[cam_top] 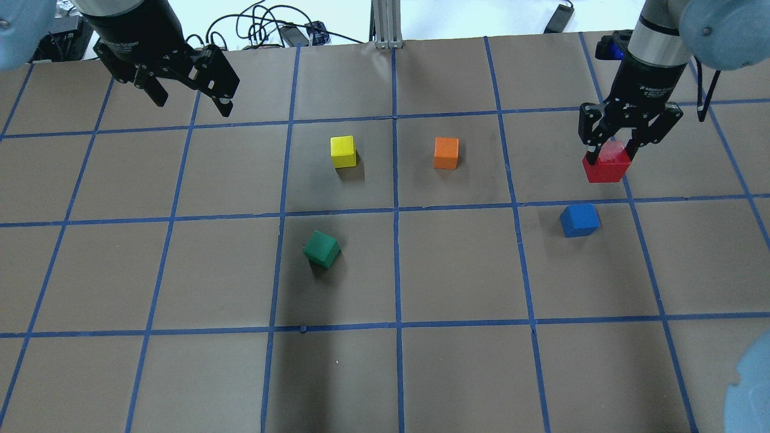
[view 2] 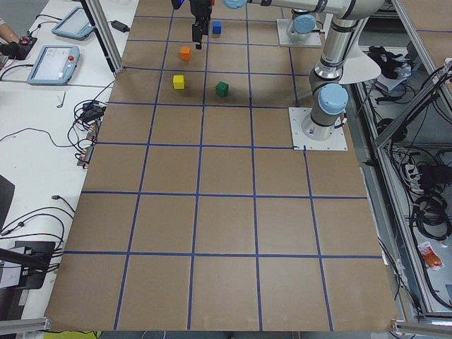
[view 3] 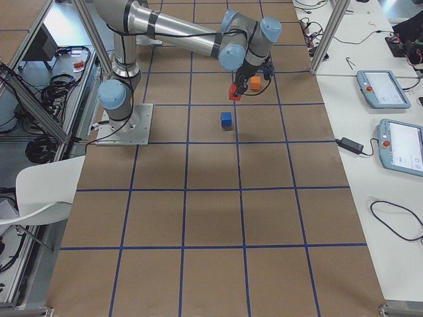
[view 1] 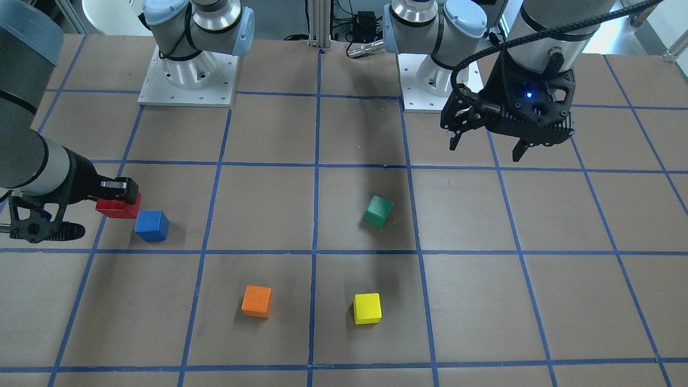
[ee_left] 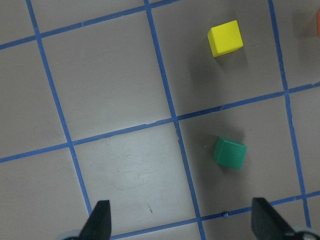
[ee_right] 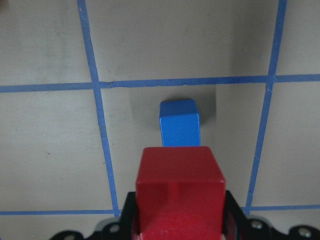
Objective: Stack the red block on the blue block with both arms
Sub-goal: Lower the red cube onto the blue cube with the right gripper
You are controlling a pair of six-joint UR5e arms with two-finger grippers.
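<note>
Right gripper (cam_top: pixel 611 157): clenched on the red block (cam_top: pixel 606 168), one finger at either side face; the cube is gripped by its upper part, with its lower part left exposed below the fingertips

Red block: carried in the right gripper and judged to be lifted clear of the table (cam_top: pixel 457 270); not yet placed over its target

Blue block (cam_top: pixel 580 220): set flat on the brown paper, near the red block but apart from it, touched by nothing; in the right wrist view it is seen just ahead of the held cube and lower

Left gripper (cam_top: pixel 192 103): released, with nothing held between its fingers, hung over the table's left part, well apart from both task cubes

Other stock: green cube (cam_top: pixel 322 249), yellow cube (cam_top: pixel 343 151), orange cube (cam_top: pixel 446 153), each alone and well apart from the pair

Hazards, as judged: if the red block is lowered before it is centred, the blue block may be struck by an edge or a fingertip and pushed aside; if it is let go off-centre or from too high, it may be tipped off the blue block
</note>
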